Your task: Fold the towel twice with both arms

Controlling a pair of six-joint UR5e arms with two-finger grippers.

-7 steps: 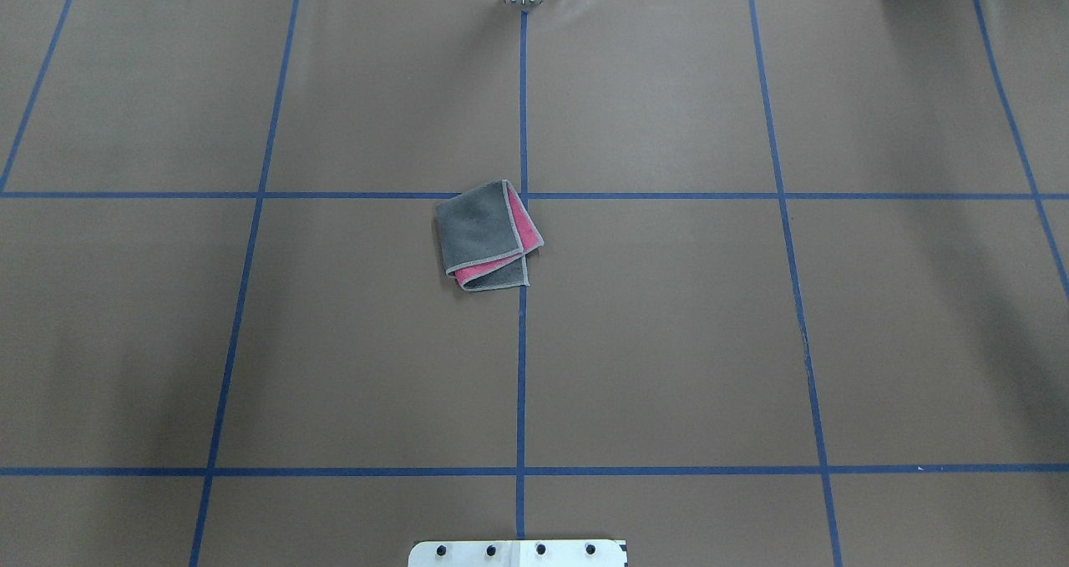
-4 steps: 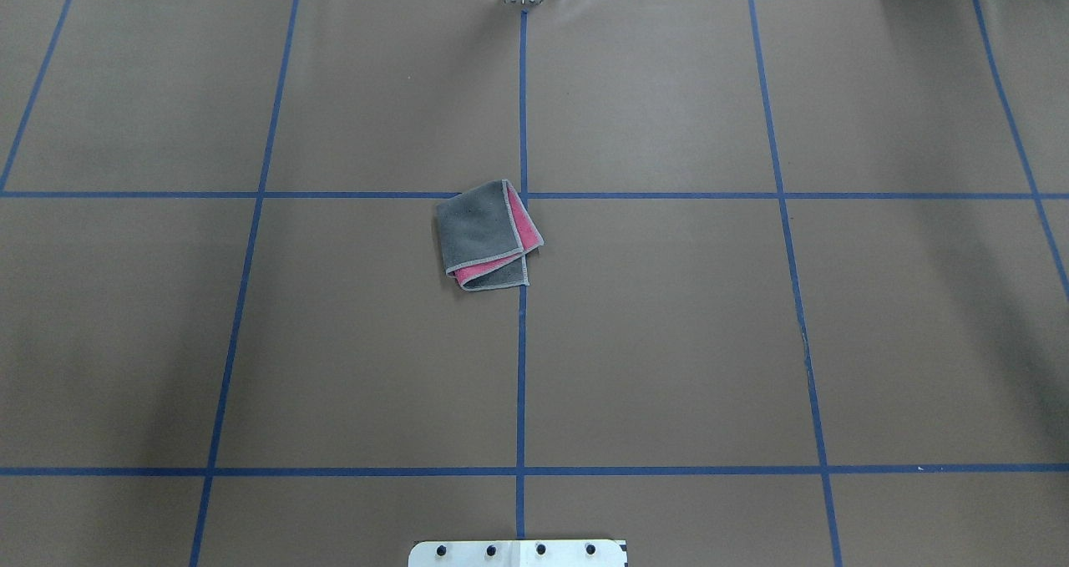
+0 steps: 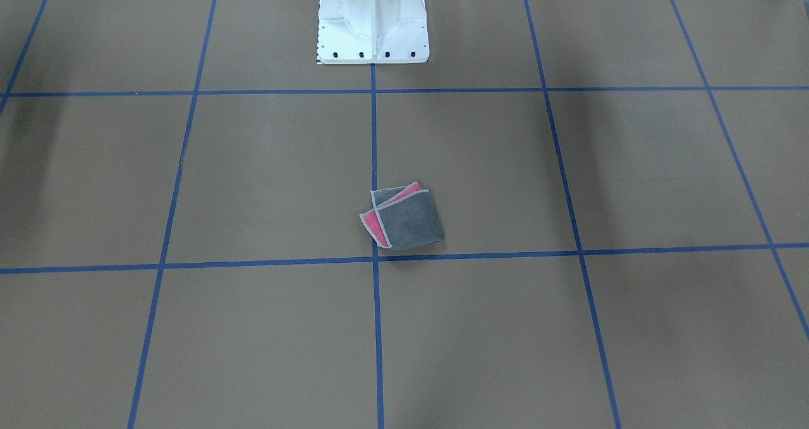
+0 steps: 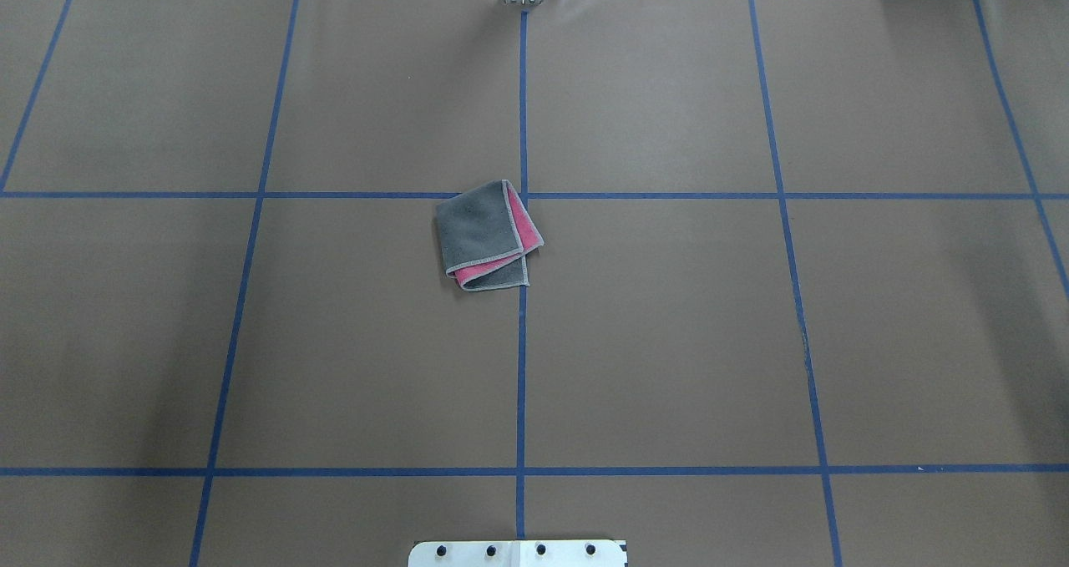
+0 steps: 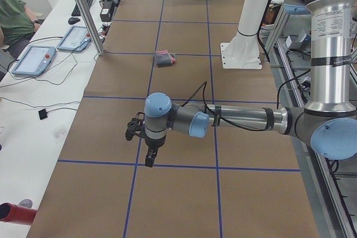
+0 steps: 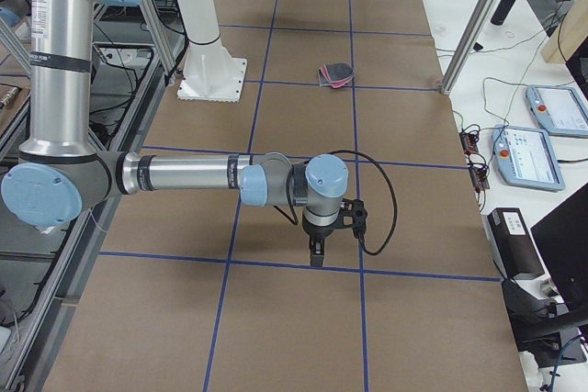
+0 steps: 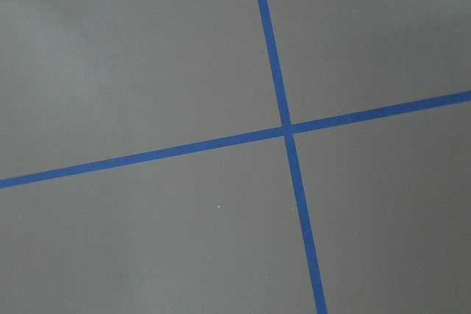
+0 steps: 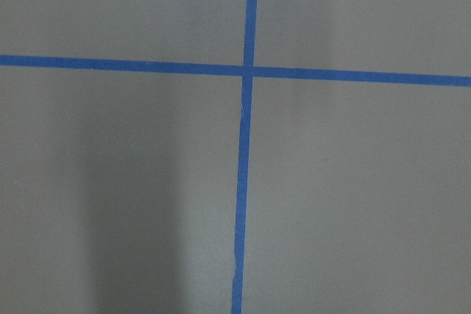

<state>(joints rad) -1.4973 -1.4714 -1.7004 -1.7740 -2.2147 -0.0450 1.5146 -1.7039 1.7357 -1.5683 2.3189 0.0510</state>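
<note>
Folded towel left untouched; both arms out wide, still moving.

Far left, over a tape crossing, the silver-grey tubular left arm (image 5: 240, 118) is held low with its black left gripper (image 5: 149, 157) pointed down; whether the fingers are spread or closed cannot be told from the side view, and nothing is seen gripped. At centre, the small square terry towel (image 4: 488, 235), grey face up with pink strips exposed at its right and near edges, lies on the brown paper-covered table (image 4: 668, 341), just left of the centre blue tape line (image 4: 521, 367). No shift in its outline or position is seen against either earlier overhead frame. Both folds are judged done. Far right, the matching right arm (image 6: 184, 174) and black right gripper (image 6: 317, 250) are posed alike, finger state equally unclear.
</note>
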